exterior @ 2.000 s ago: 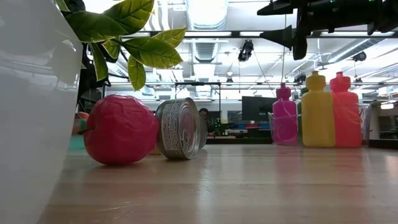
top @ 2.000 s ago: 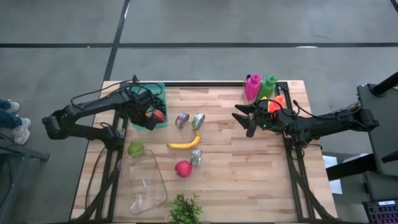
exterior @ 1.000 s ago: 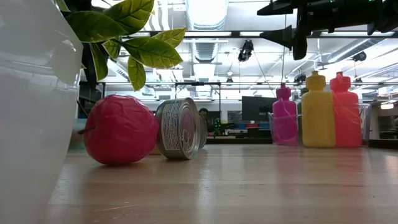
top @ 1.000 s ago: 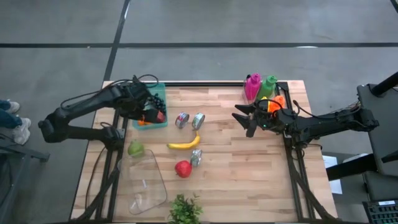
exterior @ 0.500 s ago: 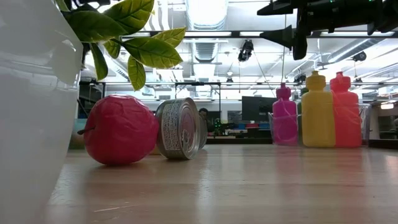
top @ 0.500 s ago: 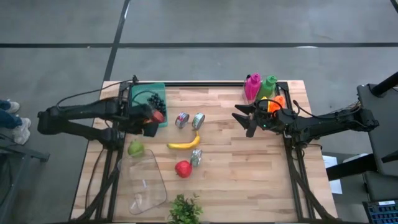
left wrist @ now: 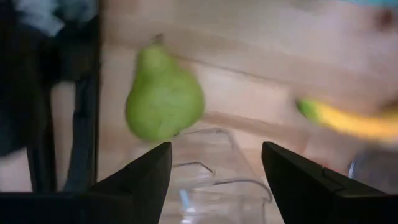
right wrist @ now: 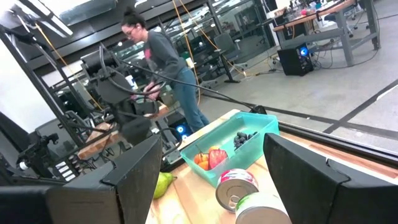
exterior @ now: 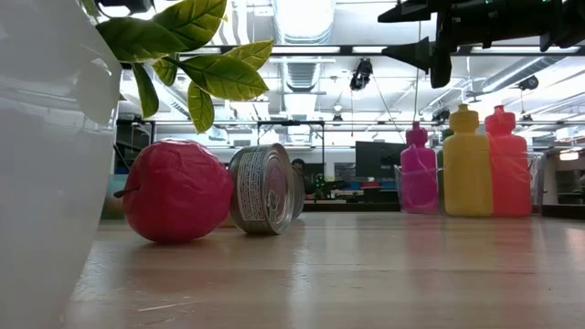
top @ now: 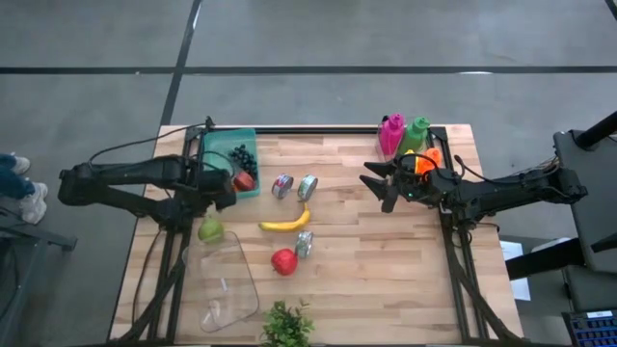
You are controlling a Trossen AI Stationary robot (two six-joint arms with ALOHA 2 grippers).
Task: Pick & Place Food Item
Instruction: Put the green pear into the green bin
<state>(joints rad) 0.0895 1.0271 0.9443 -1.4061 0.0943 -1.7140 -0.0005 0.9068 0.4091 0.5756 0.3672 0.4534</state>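
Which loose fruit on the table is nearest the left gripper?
The pear. It lies just below the left gripper by the table's left edge; the banana and red apple lie farther right.

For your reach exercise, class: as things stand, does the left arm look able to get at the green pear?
Probably yes. The left claw hangs open just above the green pear, and its wrist view shows the pear just ahead of the left finger with nothing over it. The clear container lies just beside it.

Clear container crowds the pear; its other sides stand open.
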